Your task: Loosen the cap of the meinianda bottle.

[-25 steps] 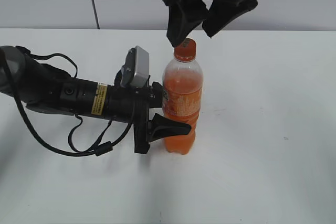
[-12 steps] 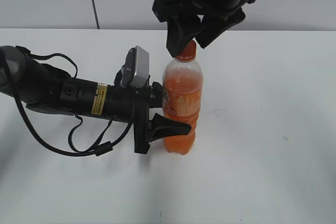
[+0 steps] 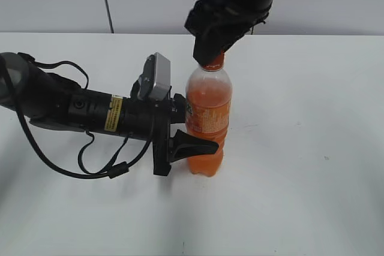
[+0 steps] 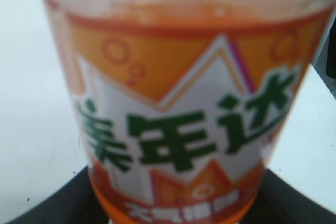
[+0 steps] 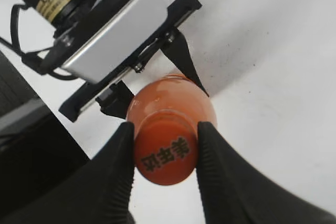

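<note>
**A:** ok so from where I'm standing, far left is the left arm lying low across the white table (image 3: 312, 148), cables looped under it. Its gripper, the left gripper (image 3: 191, 125), has its fingers wrapped round the middle of the meinianda bottle (image 3: 207, 118), right at the label band. One black finger (image 3: 192, 145) pokes out in front of the bottle's lower body. Hasn't budged compared with a second ago, same pose exactly.

**B:** and the bottle itself?

**A:** upright, roughly center of the table, orange drink nearly to the neck. The left wrist camera is basically all label (image 4: 184, 129), blurry, green characters on white and orange. You only see dark finger edges at the bottom corners there, so the grip reads better from the front.

**B:** what changed then?

**A:** the right one. A second ago the right gripper (image 3: 211, 52) was hanging above the bottle with fingers spread wide and the cap fully visible. Half a second ago it was lower, still parted. Now it's down over the top and the fingers have closed narrow onto the cap (image 5: 165, 154). From the front only a sliver of orange shows under it.

**B:** actually touching?

**A:** yep, right wrist view shows both pads (image 5: 118, 156) pressed against the cap's sides, dark characters on top of the cap between them.
</note>
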Motion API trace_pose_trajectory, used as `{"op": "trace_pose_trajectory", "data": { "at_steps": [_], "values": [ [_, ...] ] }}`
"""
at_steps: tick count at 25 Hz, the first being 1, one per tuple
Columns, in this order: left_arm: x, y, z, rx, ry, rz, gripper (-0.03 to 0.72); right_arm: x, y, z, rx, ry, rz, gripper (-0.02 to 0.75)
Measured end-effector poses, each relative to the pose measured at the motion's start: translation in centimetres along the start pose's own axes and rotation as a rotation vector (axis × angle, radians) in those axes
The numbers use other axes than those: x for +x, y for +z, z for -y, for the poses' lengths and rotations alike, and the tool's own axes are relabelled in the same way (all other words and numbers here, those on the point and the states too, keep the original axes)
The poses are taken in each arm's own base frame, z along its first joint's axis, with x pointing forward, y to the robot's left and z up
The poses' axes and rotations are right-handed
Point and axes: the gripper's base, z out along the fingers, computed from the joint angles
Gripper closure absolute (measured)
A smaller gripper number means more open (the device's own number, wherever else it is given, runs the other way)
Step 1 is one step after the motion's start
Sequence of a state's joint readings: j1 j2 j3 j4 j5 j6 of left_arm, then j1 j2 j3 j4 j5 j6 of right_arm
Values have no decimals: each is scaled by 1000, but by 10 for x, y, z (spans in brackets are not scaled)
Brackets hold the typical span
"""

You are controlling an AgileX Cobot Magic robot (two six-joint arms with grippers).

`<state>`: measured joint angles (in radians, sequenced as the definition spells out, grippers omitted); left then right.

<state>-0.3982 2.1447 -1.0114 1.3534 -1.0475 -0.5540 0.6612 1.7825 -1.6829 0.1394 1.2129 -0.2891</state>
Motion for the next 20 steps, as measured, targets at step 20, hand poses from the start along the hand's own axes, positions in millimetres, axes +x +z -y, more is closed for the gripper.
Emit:
{"op": "trace_pose_trajectory", "data": {
  "at_steps": [20],
  "values": [
    [0,0,0,-1,0,-1,289,0,-4,0,4,-1003,2,359]
  ]
}}
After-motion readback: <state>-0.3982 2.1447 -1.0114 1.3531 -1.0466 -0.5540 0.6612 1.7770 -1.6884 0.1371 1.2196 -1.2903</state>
